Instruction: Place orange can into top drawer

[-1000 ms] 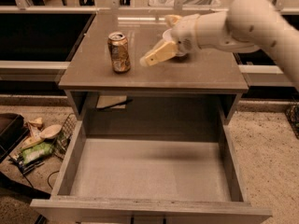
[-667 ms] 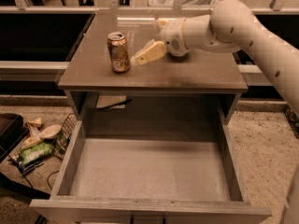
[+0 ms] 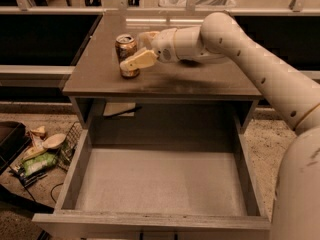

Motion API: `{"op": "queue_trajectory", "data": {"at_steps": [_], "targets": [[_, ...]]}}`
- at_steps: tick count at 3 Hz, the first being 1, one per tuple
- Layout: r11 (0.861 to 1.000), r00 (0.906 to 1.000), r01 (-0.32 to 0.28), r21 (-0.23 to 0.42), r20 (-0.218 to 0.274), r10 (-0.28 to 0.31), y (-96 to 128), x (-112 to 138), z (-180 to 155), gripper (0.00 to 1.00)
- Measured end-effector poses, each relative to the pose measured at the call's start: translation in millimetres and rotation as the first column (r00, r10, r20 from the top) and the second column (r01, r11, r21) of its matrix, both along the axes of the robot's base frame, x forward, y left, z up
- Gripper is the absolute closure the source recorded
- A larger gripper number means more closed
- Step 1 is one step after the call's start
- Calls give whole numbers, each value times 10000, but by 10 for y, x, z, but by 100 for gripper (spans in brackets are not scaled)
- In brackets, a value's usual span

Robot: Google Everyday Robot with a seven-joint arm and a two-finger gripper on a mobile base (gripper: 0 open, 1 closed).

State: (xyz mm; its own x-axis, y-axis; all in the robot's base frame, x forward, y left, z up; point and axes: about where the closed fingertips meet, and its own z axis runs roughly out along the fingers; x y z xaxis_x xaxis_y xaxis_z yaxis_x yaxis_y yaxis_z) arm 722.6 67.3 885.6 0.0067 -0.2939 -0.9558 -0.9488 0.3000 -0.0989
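Observation:
The orange can (image 3: 125, 48) stands upright on the left part of the cabinet top (image 3: 200, 81). My gripper (image 3: 132, 52) reaches in from the right at can height. Its near finger (image 3: 139, 60) crosses the can's front lower right, and the far finger (image 3: 146, 35) shows behind the can's right side. The fingers are spread on either side of the can, and I cannot tell whether they touch it. The top drawer (image 3: 150, 220) is pulled fully out below the cabinet top, and its pale grey floor is bare.
A wire basket (image 3: 70, 143) with a wooden spoon and packets sits on the floor at the left, beside a black bin (image 3: 9, 139). A pale card (image 3: 119, 109) lies in the cavity behind the drawer. My arm (image 3: 280, 84) spans the right side.
My gripper has moved left across the cabinet top, from beside the can to having its fingers on either side of it. The can and drawer have not moved.

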Motion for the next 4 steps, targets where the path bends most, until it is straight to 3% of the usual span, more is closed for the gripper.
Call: {"op": "queue_trajectory", "data": {"at_steps": [2,3,4], "targets": [[9910,9952,-951,941,298,927,593,-87,155,65],[9871,9921,-1198,1065,508,1149,678,-200,312,88],[9931,9949,-879,770,566,837,469,-533,593,100]]}}
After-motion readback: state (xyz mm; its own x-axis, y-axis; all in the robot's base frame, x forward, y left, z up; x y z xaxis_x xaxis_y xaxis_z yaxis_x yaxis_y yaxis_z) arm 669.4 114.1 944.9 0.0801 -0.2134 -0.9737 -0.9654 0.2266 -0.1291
